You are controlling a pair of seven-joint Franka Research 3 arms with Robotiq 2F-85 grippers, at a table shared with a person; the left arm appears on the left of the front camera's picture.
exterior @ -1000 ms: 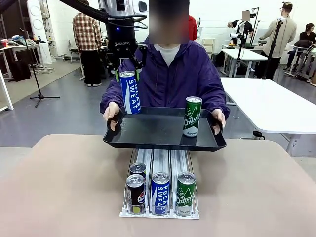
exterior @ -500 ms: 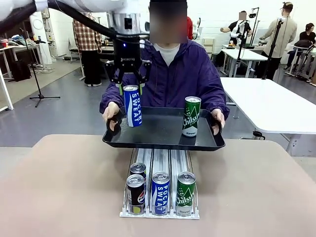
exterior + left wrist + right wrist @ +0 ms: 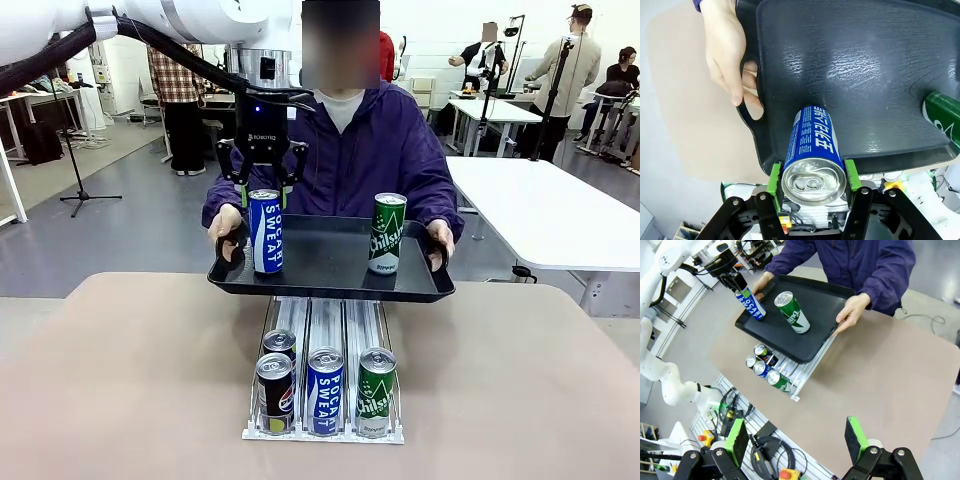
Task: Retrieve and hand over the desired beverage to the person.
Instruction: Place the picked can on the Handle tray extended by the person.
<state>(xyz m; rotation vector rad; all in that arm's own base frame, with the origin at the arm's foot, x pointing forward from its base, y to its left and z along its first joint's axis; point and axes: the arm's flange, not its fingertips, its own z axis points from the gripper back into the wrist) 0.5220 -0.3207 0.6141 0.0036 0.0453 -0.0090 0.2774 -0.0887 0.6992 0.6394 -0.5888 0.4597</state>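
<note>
The person [image 3: 372, 150], in a dark purple jacket, holds a black tray [image 3: 330, 287] by both handles over the far table edge. My left gripper [image 3: 264, 188] is shut on the top of a blue Pocari Sweat can [image 3: 266, 232], upright at the tray's left end, its base at the tray floor. In the left wrist view the green pads [image 3: 774, 177] clamp the blue can [image 3: 814, 150] above the tray [image 3: 855, 60], beside the person's hand [image 3: 727, 50]. A green Chilsung can [image 3: 387, 235] stands on the tray's right side. My right gripper [image 3: 797, 437] hangs open, high over the table.
A white can rack [image 3: 323, 434] lies on the beige table below the tray, with a black Pepsi can [image 3: 274, 392], a blue can [image 3: 325, 390] and a green can [image 3: 376, 390] at its front. White tables and other people are farther back.
My left gripper has brought the blue can down from above the tray's back left rim into the tray. The tray and green can barely moved.
</note>
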